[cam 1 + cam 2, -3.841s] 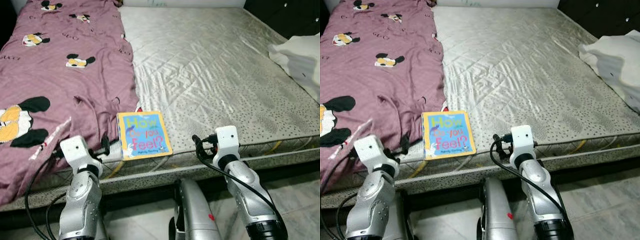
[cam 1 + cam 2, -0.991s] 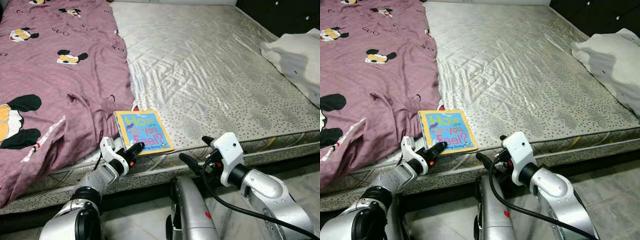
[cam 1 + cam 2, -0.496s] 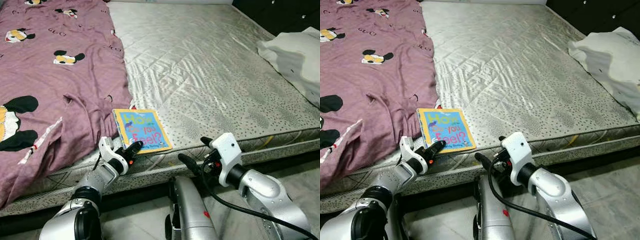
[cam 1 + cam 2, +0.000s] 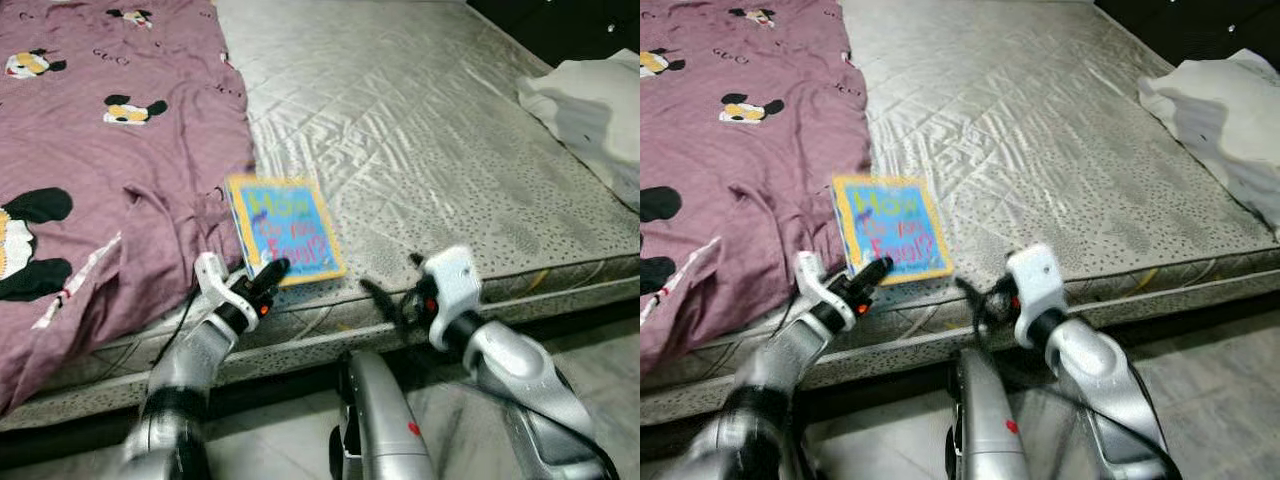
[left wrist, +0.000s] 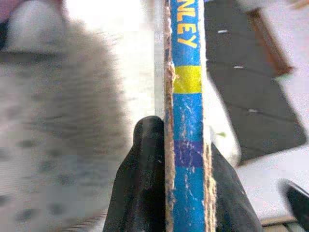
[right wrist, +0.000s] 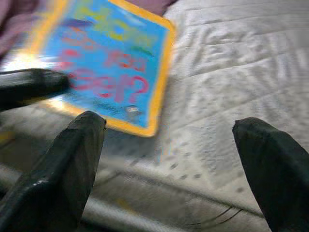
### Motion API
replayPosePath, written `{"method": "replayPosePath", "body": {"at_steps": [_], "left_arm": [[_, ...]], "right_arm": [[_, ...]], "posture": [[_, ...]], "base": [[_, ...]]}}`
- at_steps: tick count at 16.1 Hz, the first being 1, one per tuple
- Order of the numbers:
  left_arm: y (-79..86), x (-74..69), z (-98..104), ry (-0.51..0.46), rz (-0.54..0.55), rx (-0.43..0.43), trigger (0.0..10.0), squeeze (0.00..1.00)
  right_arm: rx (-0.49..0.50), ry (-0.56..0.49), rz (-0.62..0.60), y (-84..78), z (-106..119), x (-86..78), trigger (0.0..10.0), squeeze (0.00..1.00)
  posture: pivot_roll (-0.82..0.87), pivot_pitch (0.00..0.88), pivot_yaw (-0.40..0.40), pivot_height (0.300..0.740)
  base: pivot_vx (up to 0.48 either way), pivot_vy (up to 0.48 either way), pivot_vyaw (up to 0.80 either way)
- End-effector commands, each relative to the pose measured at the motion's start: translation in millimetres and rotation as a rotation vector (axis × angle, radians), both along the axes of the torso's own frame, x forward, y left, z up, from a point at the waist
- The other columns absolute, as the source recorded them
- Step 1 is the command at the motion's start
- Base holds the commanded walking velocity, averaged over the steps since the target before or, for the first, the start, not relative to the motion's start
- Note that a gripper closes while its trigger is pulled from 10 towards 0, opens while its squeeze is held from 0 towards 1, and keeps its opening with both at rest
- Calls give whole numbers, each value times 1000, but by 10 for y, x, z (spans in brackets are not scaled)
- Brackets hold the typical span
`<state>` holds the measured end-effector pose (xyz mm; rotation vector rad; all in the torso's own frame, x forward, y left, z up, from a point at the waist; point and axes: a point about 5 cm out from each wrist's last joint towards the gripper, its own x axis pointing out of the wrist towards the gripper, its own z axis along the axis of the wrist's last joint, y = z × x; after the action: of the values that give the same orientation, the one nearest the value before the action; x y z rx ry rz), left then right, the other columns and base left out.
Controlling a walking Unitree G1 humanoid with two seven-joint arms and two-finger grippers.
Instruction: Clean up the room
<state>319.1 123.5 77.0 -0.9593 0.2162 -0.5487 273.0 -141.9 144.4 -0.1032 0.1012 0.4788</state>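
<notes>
Now-lifted "How…Feel?" book (image 4: 283,229), left gripper (image 4: 268,275)

bare quilted mattress (image 4: 420,130), purple cartoon-mouse sheet (image 4: 110,170) beside it, tiled floor (image 4: 600,350) below

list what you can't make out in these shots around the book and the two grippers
- Book: cover lettering smeared by motion blur in both eye views.
- Left gripper: shut on the book's edge; the left wrist view sits too close to show the cover.
- Right gripper: open short of the book; its arm is blurred in the eye views.
- White cloth: cut off by the picture's right edge.
</notes>
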Motion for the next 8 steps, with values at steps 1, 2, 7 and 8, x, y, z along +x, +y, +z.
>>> {"method": "replayPosePath", "body": {"at_steps": [1,2,7,8], "left_arm": [[-63,4,206,-87,-42,-14,0,0],[-67,-23,232,-97,-44,-15,0,0],[174,-430,388,-159,323,357,0,0],[289,-544,375,-121,410,458,0,0]], "right_arm": [[21,-10,-37,-37,27,31,10000,0],[31,-9,-47,-36,30,40,10000,0],[260,-32,-239,-36,130,239,10000,0],[296,-8,-277,-31,87,275,10000,0]], "posture": [[-175,82,-97,503],[-165,82,-96,503],[-89,80,-72,503],[-74,81,-67,503]], "base": [[0,0,0],[0,0,0],[0,0,0],[0,0,0]]}}
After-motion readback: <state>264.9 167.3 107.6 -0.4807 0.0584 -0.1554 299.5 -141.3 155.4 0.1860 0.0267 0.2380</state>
